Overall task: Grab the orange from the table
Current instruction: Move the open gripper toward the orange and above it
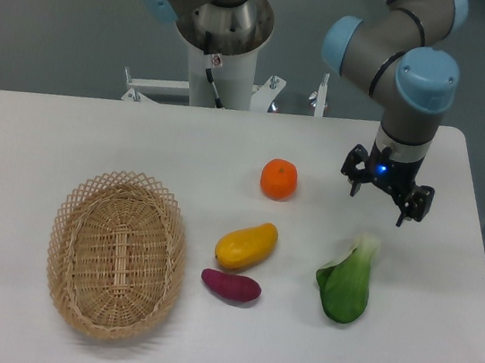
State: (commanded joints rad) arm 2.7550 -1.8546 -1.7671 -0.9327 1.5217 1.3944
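While the orange (279,179) sits untouched on the table (32,134), just beyond the mango (246,245), the pickup has not begun. Beside the orange hangs the claw (383,197), spread open and empty, apart from the fruit; approach, grasp and lift remain. No readable writing shows.

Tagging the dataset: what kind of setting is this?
Likely a robotics lab: the arm's pedestal is bolted to a grey floor beside a bare white table, where an orange, mango and wicker basket sit as test props.
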